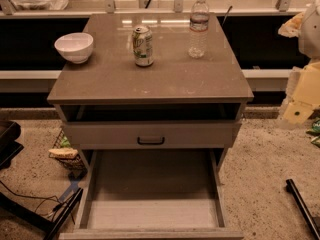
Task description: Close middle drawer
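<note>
A speckled floor (260,154) spreads round the grey-beige cabinet (239,110), with a long ledge (30,79) behind it. The middle drawer (150,184) is pulled far out towards me. Its long bare inside shows and its front lies at the bottom edge of view. The drawer above (100,133), the one with the dark pull (151,140), stands only slightly out.

To close mine well, I judge I should meet the middle of its front and push straight along the runners, slow and level. An off-centre shove could rack it sideways.

My arm (306,91) shows pale at the right edge, beside the cabinet and well apart from the drawer. My jaws are up there with it; whether they are apart or together I cannot tell.

On the counter (165,81) stand a water bottle (198,28), a can (143,45) and a white bowl (74,47), each apart from the others. A hard jolt might rattle them.
</note>
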`<state>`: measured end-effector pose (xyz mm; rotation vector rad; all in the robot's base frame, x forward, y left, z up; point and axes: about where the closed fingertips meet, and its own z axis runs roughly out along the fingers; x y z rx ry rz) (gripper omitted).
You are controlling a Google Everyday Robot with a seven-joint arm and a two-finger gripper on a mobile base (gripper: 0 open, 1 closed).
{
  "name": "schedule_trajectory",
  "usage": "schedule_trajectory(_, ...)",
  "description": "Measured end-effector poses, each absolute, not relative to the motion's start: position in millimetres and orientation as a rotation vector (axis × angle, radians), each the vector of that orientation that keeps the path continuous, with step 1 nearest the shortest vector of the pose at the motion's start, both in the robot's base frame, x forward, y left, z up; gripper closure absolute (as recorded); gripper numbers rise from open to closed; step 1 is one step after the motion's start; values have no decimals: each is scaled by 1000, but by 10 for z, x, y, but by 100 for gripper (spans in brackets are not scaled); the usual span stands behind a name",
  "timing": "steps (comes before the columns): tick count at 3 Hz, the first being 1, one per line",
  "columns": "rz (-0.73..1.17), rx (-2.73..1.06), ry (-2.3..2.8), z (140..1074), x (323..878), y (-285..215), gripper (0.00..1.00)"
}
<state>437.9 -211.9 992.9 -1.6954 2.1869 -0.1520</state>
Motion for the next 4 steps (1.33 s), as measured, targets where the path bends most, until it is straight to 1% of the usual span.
schedule_trajectory(1,-157,-1698,2188,9923,4391,-2116,0)
schedule_trajectory(2,-113,-1683,2173,9735,4320,-2183,0)
schedule_trajectory(4,19,-1515,2103,8868,3770,-2435,0)
